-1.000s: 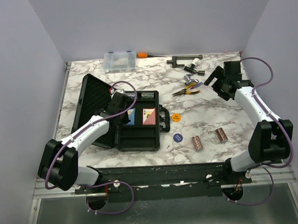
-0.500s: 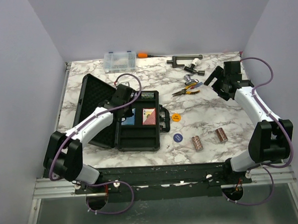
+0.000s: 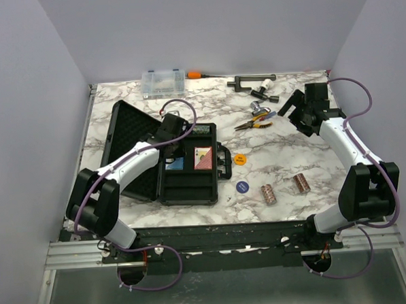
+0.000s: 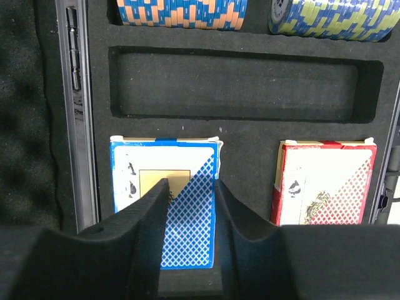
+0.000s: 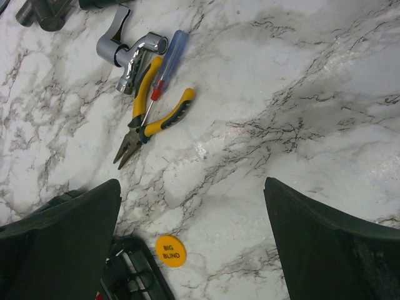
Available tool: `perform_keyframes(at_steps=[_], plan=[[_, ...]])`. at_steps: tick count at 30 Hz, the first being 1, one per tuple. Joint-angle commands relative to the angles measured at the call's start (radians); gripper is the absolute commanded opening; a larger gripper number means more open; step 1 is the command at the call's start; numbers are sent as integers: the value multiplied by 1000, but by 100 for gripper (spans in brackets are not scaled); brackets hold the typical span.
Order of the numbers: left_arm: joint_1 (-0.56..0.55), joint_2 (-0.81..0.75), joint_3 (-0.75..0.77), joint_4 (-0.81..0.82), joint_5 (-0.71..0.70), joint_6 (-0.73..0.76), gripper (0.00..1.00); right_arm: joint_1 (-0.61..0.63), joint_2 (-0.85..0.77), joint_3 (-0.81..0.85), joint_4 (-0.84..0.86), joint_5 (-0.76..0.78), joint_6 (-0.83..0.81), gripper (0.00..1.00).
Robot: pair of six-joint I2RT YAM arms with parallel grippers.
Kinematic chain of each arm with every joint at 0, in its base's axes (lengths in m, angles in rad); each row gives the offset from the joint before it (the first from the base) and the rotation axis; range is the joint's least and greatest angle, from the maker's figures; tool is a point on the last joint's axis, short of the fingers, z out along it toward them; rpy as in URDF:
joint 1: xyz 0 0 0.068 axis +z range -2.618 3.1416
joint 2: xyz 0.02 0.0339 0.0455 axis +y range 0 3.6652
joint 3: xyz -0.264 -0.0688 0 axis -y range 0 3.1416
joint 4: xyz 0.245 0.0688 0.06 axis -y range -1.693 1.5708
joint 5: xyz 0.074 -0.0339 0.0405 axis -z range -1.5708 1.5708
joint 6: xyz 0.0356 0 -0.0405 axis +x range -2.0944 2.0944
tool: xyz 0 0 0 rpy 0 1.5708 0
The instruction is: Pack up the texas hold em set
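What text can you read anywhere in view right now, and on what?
"BIG BLIND": on the orange disc, lying on the table.
Print on the blue disc: too small to read.
The blue deck and red deck: patterns only, no legible words.

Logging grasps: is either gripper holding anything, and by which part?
Nothing is held. The left gripper sits open over the blue deck in the case; the right gripper is open too.

Left arm repositioned.
The left gripper (image 4: 190, 187) has advanced farther across the case (image 3: 191, 188), above the blue deck (image 4: 142, 159).
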Motion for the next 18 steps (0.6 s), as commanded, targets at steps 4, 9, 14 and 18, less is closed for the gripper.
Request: perform_keyframes(at_steps=[4,9,14,18], plan=[[-23,-173,-69,-25,-6,33,53,-3,6,-21,34,-59,-25,100],[-25,-325,-48,-55,43,80,76,-3,-9,-36,67,-121,-40,100],[-24,-456,58,-193,69,139,85,-3,-32,-57,105,-160,-53,100],[-23,-549,119,-251,65,206,92,-3,-36,-66,122,-190,-59,100]])
